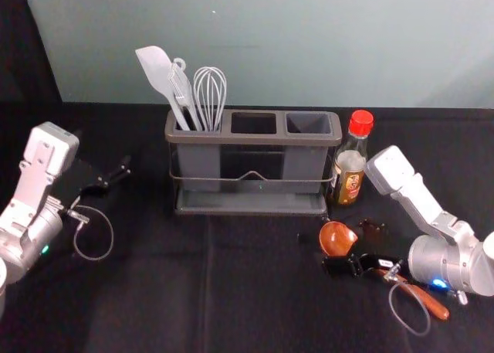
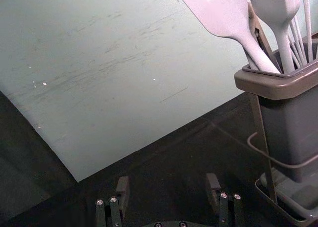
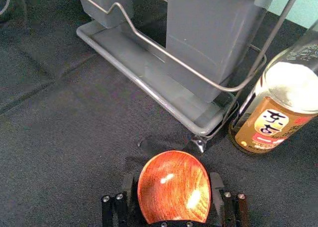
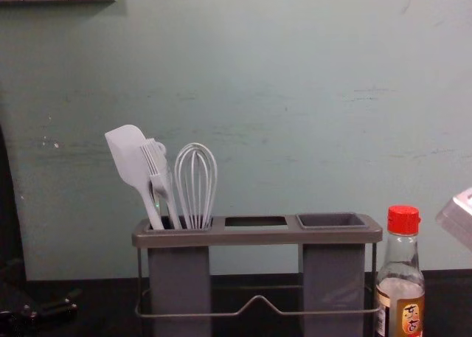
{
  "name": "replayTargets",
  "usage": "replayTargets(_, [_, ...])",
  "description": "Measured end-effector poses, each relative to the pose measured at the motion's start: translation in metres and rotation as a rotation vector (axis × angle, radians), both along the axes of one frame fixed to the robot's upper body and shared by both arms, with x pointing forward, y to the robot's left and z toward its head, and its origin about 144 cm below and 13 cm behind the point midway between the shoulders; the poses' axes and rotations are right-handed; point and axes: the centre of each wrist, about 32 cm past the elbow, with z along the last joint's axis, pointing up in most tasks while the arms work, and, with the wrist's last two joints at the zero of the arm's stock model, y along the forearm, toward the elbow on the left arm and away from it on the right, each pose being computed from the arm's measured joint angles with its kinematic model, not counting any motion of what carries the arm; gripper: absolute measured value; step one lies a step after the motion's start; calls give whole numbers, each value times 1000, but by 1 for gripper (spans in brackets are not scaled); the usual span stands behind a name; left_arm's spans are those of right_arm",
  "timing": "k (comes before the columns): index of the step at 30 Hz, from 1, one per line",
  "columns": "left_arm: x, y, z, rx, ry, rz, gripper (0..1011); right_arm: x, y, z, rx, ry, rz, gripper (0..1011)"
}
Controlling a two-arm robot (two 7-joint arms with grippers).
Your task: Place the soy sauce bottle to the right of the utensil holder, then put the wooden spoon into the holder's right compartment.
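Right tool (image 1: 342, 266) spread wide at wooden spoon (image 1: 336, 239); left tool (image 1: 117, 175), left of utensil holder (image 1: 255, 138), wide.

Head view: part of the wooden spoon's (image 1: 337, 239) handle is hidden by the right gripper (image 1: 349, 249); contact between them can't be confirmed. Lower ends of spatula (image 1: 157, 69), brush (image 1: 181, 84) and whisk (image 1: 210, 89) are hidden inside the utensil holder's (image 1: 254, 138) left compartment. Chest view: holder and soy sauce bottle (image 1: 350, 170) are cut off at the bottom. Right wrist view: bottle cap is cut off.
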Motion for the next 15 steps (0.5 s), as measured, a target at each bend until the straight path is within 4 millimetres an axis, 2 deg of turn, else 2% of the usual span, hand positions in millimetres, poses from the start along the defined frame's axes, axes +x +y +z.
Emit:
replayTargets(6, [0, 0, 0, 0, 0, 0, 1005, -1, 0, 1, -1, -5, -3, 840])
replayTargets(15, [0, 0, 0, 0, 0, 0, 1005, -5, -3, 11, 3, -28, -7, 839])
